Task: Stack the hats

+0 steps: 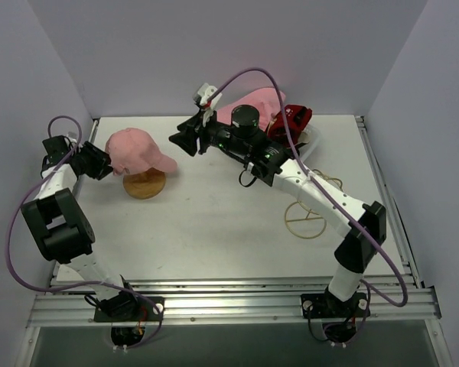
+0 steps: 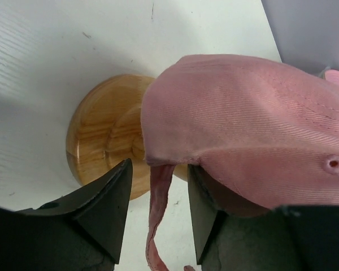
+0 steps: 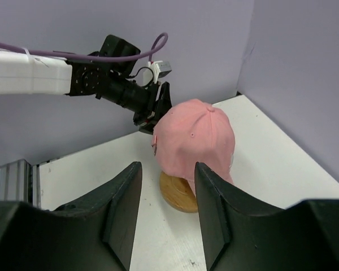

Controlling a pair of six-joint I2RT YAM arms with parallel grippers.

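**Pink cap on its stand, both grippers open beside it**

The pink cap [image 1: 138, 149] sits on top of the wooden stand [image 1: 145, 186], at about 9 o'clock on the table in the top view. Its brim points toward 4 o'clock.

The left gripper [image 1: 103, 164] is at the cap's 9 o'clock, right at its back edge. In the left wrist view its fingers [image 2: 110, 209] stand apart. The cap's back strap [image 2: 158, 214] hangs loose in the gap between them, and neither finger presses it. The cap's crown fills the right half of that view, with the stand's round base below and behind it.

The right gripper [image 1: 180, 139] is near the cap at its 2 o'clock, apart from it and facing it. In the right wrist view its fingers [image 3: 121, 203] are spread with nothing between them. The cap and stand show through the gap, farther off.

At 1 o'clock, against the far wall, more hats lie together. A pink hat [image 1: 256, 101] touches a red cap [image 1: 292, 118], and both are partly hidden behind the right arm. A thin tan ring [image 1: 306, 218] lies flat on the table at about 4 o'clock, beneath that arm.
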